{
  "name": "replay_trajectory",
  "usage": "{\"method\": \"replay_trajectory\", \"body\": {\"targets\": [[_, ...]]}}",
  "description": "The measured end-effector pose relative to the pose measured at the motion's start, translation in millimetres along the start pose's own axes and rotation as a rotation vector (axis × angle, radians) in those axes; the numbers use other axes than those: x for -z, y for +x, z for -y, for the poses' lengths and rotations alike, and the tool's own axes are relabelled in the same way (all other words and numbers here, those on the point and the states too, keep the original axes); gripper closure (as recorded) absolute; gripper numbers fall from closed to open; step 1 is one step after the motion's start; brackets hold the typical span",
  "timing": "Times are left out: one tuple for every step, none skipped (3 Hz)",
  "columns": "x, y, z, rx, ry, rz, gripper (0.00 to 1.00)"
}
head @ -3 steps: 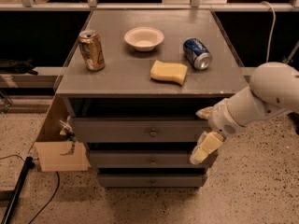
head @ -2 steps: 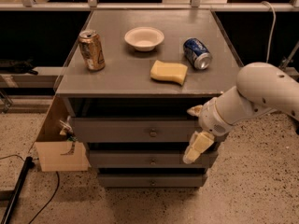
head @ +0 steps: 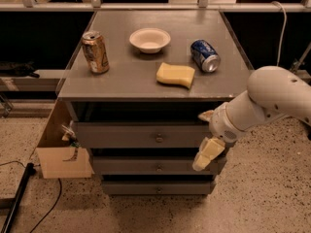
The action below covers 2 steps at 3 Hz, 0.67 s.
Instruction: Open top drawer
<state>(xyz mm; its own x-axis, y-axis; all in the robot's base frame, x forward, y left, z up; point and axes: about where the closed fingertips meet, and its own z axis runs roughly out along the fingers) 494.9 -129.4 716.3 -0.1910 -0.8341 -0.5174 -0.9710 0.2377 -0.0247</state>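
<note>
Beneath the worktop (head: pixel 126 81), at the shut top drawer's (head: pixel 121 136) right end, hovering with pincer (head: pixel 204 139) spread apart, judging the stiff wooden front as needing a pinch on its small, slick centre knob (head: pixel 159 138).

The white arm (head: pixel 272 98) extended from the right, bent downward; the gripper (head: pixel 204 139) pointed left at mid-frame, jaws apart.

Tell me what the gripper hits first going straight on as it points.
Likely the right end of the top drawer: the open gripper, at its right edge, points left and down toward it. Depth is unclear.
</note>
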Motion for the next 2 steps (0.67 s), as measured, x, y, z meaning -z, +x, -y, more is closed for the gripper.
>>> {"method": "replay_trajectory", "body": {"targets": [[-10.1, 14.3, 2.4, -0.029, 0.017, -0.056, 0.0], [-35.0, 34.8, 19.0, -0.063, 0.051, -0.141, 0.0]]}}
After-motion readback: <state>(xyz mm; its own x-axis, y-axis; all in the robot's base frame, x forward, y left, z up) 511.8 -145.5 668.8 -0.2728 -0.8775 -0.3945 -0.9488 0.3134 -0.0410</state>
